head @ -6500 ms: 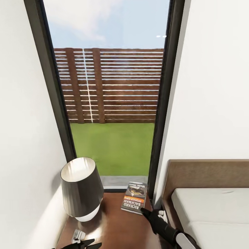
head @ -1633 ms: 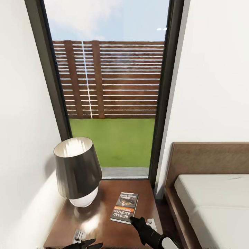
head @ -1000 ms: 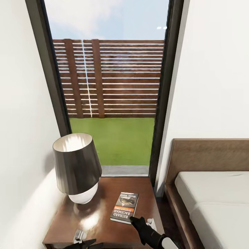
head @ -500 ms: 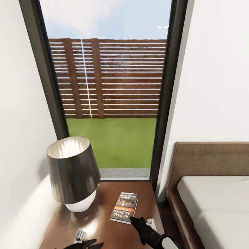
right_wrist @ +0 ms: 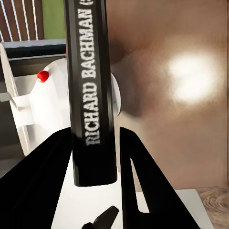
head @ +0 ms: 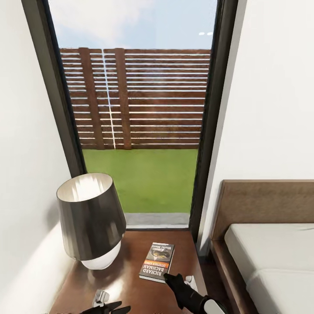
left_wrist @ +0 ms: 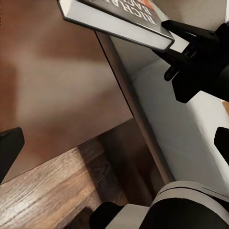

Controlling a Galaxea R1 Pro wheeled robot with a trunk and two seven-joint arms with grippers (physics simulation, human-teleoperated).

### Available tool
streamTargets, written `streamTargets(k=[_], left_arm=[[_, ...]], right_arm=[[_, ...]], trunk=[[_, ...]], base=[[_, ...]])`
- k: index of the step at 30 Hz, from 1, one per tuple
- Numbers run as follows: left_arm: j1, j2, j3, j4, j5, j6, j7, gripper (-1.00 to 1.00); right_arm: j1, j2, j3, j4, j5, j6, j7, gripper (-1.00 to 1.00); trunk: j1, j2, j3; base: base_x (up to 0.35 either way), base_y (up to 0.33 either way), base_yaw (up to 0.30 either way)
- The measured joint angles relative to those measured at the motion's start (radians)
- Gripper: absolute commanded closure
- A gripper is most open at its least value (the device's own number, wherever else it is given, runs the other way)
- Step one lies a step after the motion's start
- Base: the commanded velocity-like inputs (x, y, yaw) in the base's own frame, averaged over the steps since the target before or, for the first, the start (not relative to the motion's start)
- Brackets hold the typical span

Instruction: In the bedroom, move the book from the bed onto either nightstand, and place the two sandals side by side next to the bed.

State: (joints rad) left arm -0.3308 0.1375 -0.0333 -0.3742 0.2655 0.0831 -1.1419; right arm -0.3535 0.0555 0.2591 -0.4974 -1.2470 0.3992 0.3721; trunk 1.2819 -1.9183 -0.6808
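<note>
The book (head: 157,261), with a dark cover and an orange band, hangs just above the dark brown nightstand (head: 126,283). My right gripper (head: 168,277) is shut on its near edge. In the right wrist view the white-lettered spine (right_wrist: 90,95) runs between the two black fingers (right_wrist: 47,167). The left wrist view sees the book (left_wrist: 114,19) from above, clear of the nightstand top (left_wrist: 62,95). My left gripper (head: 107,308) stands open at the nightstand's near edge, holding nothing. The bed (head: 270,253) lies to the right. The sandals are out of view.
A lamp with a dark shade (head: 90,218) takes up the nightstand's left half. A tall window (head: 139,131) rises behind it, with white walls on both sides. The bed's brown headboard (head: 261,200) stands against the right wall. Wooden floor (left_wrist: 57,191) shows below the nightstand.
The whole picture has shifted, so the camera moved; nightstand and lamp drift slightly left. The book stays in my right gripper. The left gripper has not moved.
</note>
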Motion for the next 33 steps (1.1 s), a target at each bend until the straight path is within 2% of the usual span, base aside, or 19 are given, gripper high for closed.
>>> streamTargets(k=[3,11,14,17,20,22,24,33], left_arm=[[0.000,0.000,0.000,0.000,0.000,0.000,-0.001,-1.00],[0.000,0.004,0.003,-0.009,0.002,0.002,-0.022,-1.00],[-0.004,0.010,0.004,-0.057,0.002,0.009,-0.108,-1.00],[-0.007,0.018,0.004,-0.087,0.002,0.017,-0.164,-1.00],[-0.013,0.038,0.004,-0.140,0.002,0.100,-0.202,-1.00],[-0.014,0.043,0.004,-0.173,0.001,0.156,-0.206,-1.00],[-0.015,0.042,0.001,-0.183,0.000,0.172,-0.206,-1.00],[-0.015,0.041,-0.001,-0.183,-0.003,0.175,-0.205,-1.00]], right_arm=[[0.000,0.000,0.000,0.000,0.000,0.000,0.000,1.00],[0.000,0.001,0.000,0.000,-0.002,0.001,0.000,1.00],[0.000,0.001,0.001,0.000,-0.002,0.000,0.000,1.00],[0.000,0.001,0.001,0.000,-0.002,0.001,0.000,1.00],[0.000,0.001,0.001,0.000,-0.002,0.000,0.000,1.00],[0.000,0.001,0.001,0.000,-0.002,0.000,0.000,1.00],[0.000,0.001,0.001,0.000,0.000,0.000,0.000,1.00],[0.000,0.001,0.001,0.000,0.000,0.000,0.000,1.00]], trunk=[[0.012,-0.021,-0.009],[0.012,-0.021,-0.009],[0.012,-0.021,-0.009],[0.012,-0.021,-0.009],[0.012,-0.021,-0.009],[0.012,-0.021,-0.009],[0.015,-0.028,-0.013],[0.050,-0.091,-0.041]], base=[[0.000,0.000,0.000],[0.000,0.000,0.000],[0.000,0.000,0.000],[0.000,0.000,0.000],[0.000,0.000,0.000],[0.000,0.000,0.000],[0.000,0.000,0.000],[0.000,0.000,0.000]])
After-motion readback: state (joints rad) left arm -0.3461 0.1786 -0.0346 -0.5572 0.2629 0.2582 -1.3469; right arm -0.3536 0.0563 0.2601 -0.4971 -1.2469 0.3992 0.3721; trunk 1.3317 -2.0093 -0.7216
